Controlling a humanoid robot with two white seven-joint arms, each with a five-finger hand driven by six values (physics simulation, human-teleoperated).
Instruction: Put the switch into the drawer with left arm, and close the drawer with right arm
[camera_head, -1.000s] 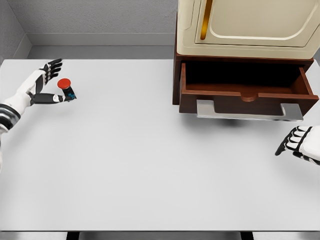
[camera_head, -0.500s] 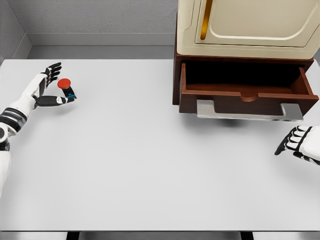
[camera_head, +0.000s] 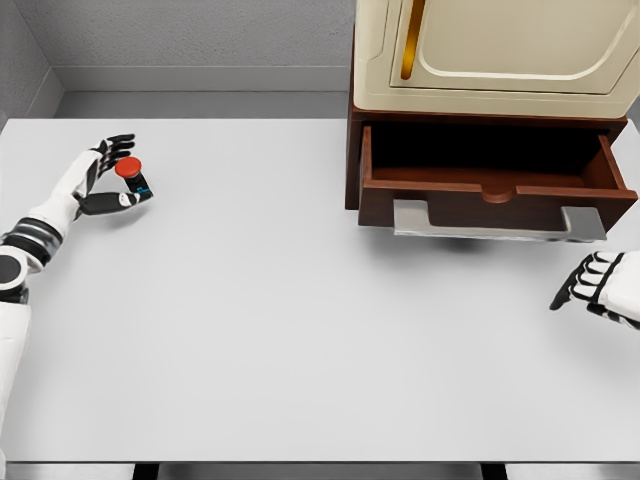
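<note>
Switch (camera_head: 131, 176), red-capped on a small dark base, sits at the surface's (camera_head: 300, 330) far left between the left robot hand's (camera_head: 103, 182) closing fingers, looking light and rigid, best pinched at the base, while the right robot hand (camera_head: 592, 286) rests curled, holding nothing, near the open drawer (camera_head: 490, 185).

White table (camera_head: 300, 330) w/ grey wall behind; cream cabinet (camera_head: 500, 50), gold handle (camera_head: 407, 45), at back right.
</note>
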